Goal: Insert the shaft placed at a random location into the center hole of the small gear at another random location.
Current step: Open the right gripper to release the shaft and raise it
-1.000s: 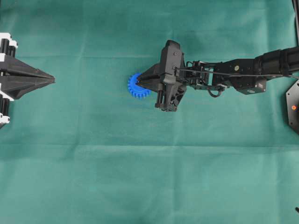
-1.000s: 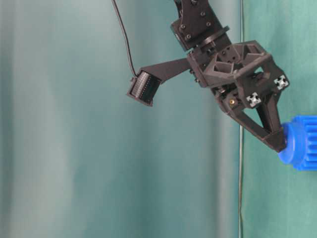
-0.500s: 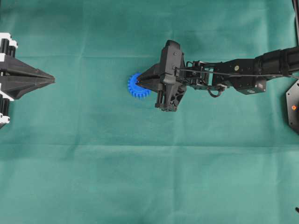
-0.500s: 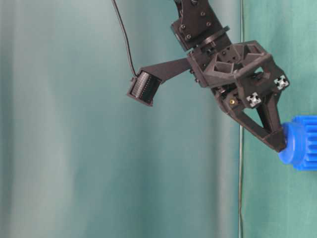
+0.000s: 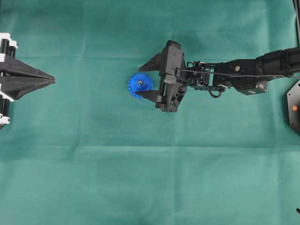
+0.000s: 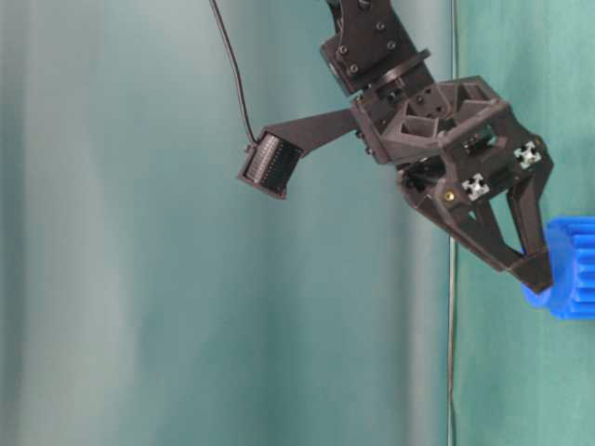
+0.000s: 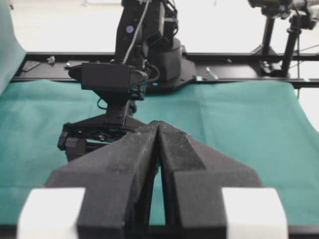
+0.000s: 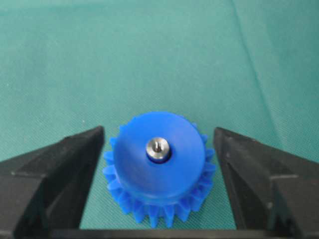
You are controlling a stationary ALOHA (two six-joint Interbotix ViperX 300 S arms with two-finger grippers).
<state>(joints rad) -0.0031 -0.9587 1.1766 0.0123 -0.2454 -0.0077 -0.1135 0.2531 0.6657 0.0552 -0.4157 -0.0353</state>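
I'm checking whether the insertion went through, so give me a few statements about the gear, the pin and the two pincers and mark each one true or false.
1. The shaft sits in the small gear's center hole. True.
2. The right pincer is clamped on the shaft. False: its jaws stand apart either side of the gear, holding nothing.
3. The left pincer is shut. True.
4. The gear lies beside the left pincer. False: it lies far off, at the right pincer.
5. The gear rests on the green cloth. True.

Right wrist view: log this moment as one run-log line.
shaft: seated in center hole of small gear | right gripper: open, fingers either side of gear, apart | left gripper: shut, idle
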